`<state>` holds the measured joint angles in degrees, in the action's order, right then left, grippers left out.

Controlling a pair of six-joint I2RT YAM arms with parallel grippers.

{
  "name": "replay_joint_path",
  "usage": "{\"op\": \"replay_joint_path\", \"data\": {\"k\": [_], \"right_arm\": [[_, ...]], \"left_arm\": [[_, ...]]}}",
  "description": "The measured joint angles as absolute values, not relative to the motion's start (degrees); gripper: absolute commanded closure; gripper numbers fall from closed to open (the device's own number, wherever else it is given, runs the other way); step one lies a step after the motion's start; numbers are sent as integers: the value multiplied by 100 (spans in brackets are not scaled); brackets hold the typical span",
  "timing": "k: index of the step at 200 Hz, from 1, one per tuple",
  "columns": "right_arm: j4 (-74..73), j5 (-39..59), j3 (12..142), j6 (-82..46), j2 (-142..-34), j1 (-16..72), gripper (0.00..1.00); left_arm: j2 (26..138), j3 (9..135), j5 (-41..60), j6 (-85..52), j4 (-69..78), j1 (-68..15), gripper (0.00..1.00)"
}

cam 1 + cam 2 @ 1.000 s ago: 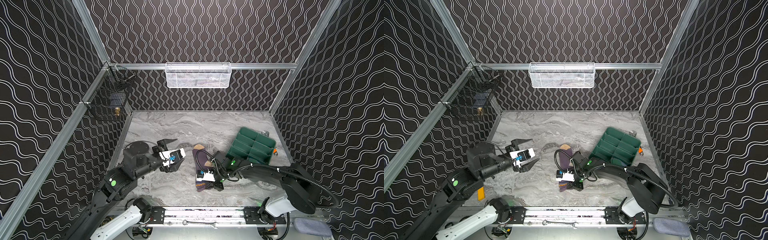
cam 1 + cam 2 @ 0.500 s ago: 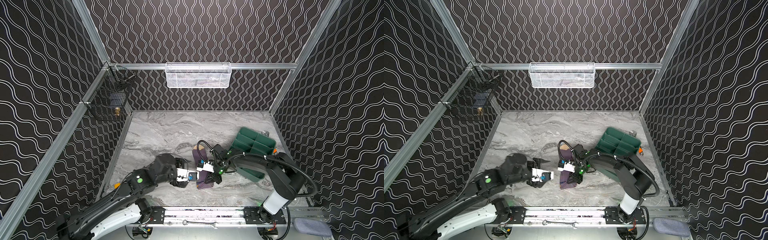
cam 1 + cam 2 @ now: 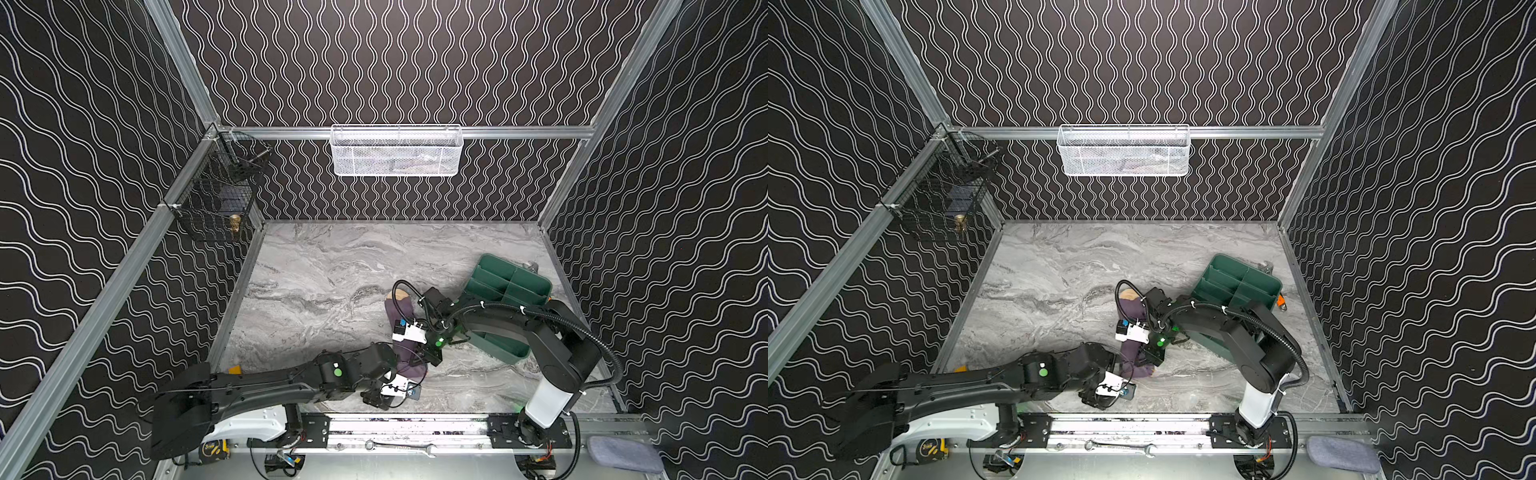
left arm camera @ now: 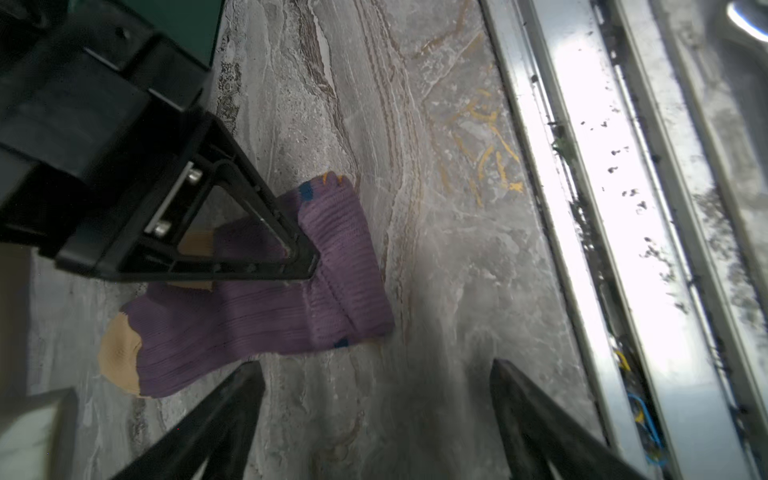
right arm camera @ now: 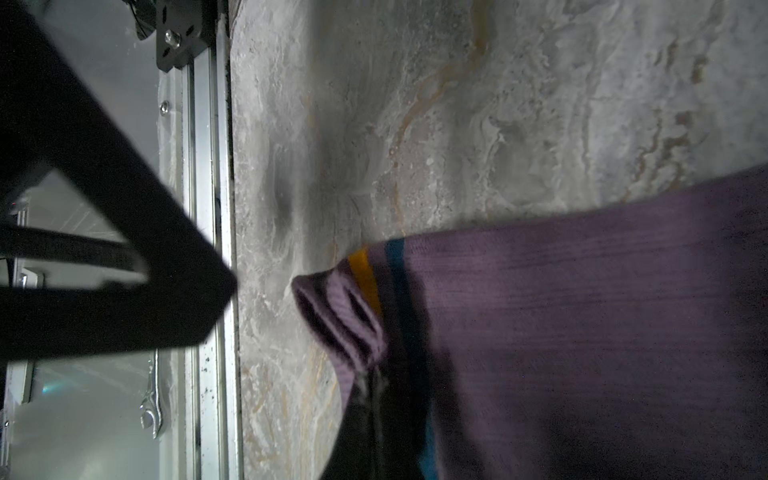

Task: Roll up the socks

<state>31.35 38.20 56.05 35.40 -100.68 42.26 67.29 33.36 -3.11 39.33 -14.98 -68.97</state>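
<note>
Fabric of the purple sock (image 4: 249, 307) is sitting pinched in the right claw (image 4: 308, 262). Its fingers are pressing together on the doubled-back cuff end. The rest of the sock is lying flat on the marble table (image 4: 415, 104), with the peach toe at the far end, back along that claw's body.

The left claw (image 4: 376, 368) is hanging wide apart, gripping nothing and touching nothing. Its tips are stopping just short of the cuff end and pointing toward the right claw.

The left wrist view is showing the whole sock: toe patch, heel patch under the right claw's frame, and the cuff folded over. The right wrist view is showing only the cuff end, close and blurred. There the orange and navy stripes and a rolled lip of cuff are sitting right at the fingertip, and one dark left-claw finger (image 5: 166, 311) is hanging near it. In both top views the arms are covering most of the sock, leaving only the toe end and pieces nearer the cuff showing.

The front metal rail (image 4: 582, 208) is running just beside the left claw's outer finger, so room is tight there. The green tray (image 3: 517, 272) is sitting near the right claw's wrist side. Open marble is spreading beyond the toe and out past the left arm's side of both claws.
</note>
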Motion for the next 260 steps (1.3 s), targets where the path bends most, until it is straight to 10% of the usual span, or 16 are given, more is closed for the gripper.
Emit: {"op": "replay_joint_path", "data": {"k": [71, 211, 260], "right_arm": [[3164, 3844, 5594, 3653, -10042, 4222, 100], [3140, 3844, 5472, 3686, -9845, 4167, 100], [2443, 3236, 4794, 3509, -8724, 3933, 67]], "left_arm": [[7644, 3393, -965, 3175, -738, -6906, 29], [8451, 3769, -972, 2711, -1002, -6908, 100], [8593, 4086, -816, 2720, -1605, -6899, 100]]}}
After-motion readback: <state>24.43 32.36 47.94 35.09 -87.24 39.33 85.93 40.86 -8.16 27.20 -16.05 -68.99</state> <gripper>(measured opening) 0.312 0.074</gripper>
